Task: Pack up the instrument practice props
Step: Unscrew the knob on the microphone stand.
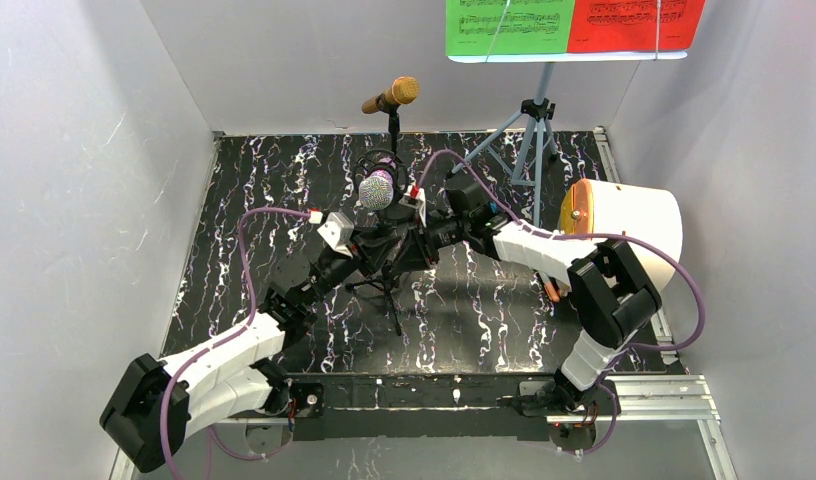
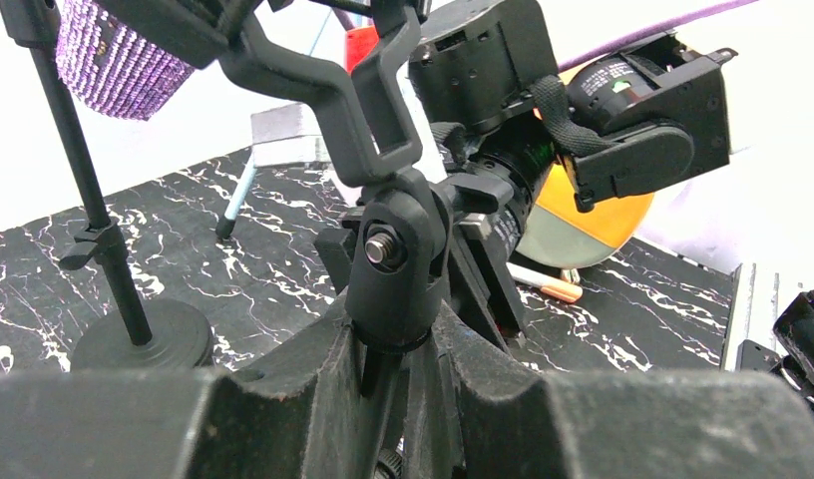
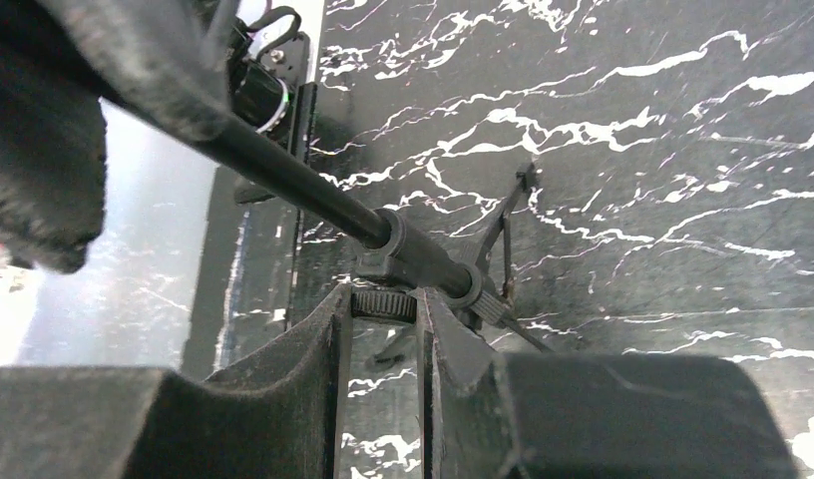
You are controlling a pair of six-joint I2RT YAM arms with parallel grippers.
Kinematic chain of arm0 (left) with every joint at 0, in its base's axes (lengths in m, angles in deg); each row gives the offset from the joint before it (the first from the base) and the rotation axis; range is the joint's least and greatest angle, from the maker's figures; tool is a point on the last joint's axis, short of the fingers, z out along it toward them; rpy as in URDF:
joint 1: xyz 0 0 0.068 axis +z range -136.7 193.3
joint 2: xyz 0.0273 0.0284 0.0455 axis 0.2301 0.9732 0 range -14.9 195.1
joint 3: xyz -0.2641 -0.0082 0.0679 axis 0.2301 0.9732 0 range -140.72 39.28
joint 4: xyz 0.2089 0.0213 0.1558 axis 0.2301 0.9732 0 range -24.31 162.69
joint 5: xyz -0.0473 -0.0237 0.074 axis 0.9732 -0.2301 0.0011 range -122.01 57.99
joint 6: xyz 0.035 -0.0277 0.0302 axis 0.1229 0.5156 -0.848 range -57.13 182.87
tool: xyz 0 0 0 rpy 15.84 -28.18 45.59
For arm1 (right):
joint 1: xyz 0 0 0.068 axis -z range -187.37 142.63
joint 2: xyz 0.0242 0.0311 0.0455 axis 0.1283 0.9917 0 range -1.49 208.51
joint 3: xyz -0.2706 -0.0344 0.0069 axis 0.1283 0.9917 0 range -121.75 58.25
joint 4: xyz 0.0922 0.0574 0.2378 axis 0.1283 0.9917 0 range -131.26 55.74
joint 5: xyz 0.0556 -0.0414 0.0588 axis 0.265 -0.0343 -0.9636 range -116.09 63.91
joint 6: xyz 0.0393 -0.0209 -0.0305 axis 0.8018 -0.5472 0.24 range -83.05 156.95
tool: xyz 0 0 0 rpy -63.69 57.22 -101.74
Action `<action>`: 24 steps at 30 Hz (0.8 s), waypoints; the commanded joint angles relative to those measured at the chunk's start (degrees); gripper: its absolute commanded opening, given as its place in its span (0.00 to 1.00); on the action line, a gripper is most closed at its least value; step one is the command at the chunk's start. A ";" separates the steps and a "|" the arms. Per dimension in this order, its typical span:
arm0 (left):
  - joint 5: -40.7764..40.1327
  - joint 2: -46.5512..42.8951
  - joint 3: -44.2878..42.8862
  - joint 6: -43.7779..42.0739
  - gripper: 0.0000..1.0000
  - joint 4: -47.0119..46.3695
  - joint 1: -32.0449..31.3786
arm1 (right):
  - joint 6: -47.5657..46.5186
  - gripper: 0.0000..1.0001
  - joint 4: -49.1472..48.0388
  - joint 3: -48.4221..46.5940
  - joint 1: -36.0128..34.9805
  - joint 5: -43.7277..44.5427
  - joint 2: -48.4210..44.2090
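Top external: at the centre of black marbled tabletop (image 1: pixel 234 200), thin black tripod mic mount (image 1: pixel 389 290) upright, carrying purple glitter microphone (image 1: pixel 377 188) head-up in its clip. Reached from both sides by the two arms.

Left wrist: left pincer (image 2: pixel 393 334) placed either side of that mount's stem, just below swivel knuckle (image 2: pixel 388 249). Only a narrow gap between the fingers; cannot tell whether pressing on the stem or just short of it.

Right wrist: right pincer (image 3: pixel 381 311) clamped on the same mount's lower shaft at knurled collar (image 3: pixel 385 302), with the tripod struts spreading beyond it above the tabletop.

Rear centre: gold microphone (image 1: pixel 392 95) tilted on second mic mount (image 1: pixel 393 130), well apart from both pincers.

Rear right: pale blue music rack (image 1: pixel 544 80) upright on tripod legs, bearing green score sheet (image 1: pixel 507 25) and red score sheet (image 1: pixel 634 22) side by side. Printed on both: black music staves, too small to read.

Right edge: white tub (image 1: pixel 639 225) on its side, orange end toward the arms. Just beside it on the tabletop: orange-tipped stick (image 2: pixel 548 289).
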 commanded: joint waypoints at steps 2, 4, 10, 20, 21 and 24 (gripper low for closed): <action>-1.61 0.57 1.35 0.38 0.00 0.16 0.45 | -12.83 0.01 -4.86 4.57 -2.41 5.60 -3.53; -2.29 0.36 1.94 0.69 0.00 0.15 0.47 | -17.96 0.01 -5.87 7.04 -3.70 7.95 -5.33; -4.02 -0.16 3.81 1.77 0.00 -0.18 0.45 | -31.16 0.01 -9.42 13.25 -5.90 10.85 -10.48; -4.09 0.39 4.67 3.58 0.00 -0.55 0.47 | -37.87 0.01 -14.84 17.17 -8.87 23.47 -14.09; -3.98 0.40 4.68 3.58 0.00 -0.55 0.45 | -36.07 0.01 -14.92 17.19 -8.91 23.73 -14.21; -4.05 -0.22 4.76 3.23 0.00 -0.55 0.43 | -27.58 0.18 -16.95 17.81 -8.84 22.49 -14.58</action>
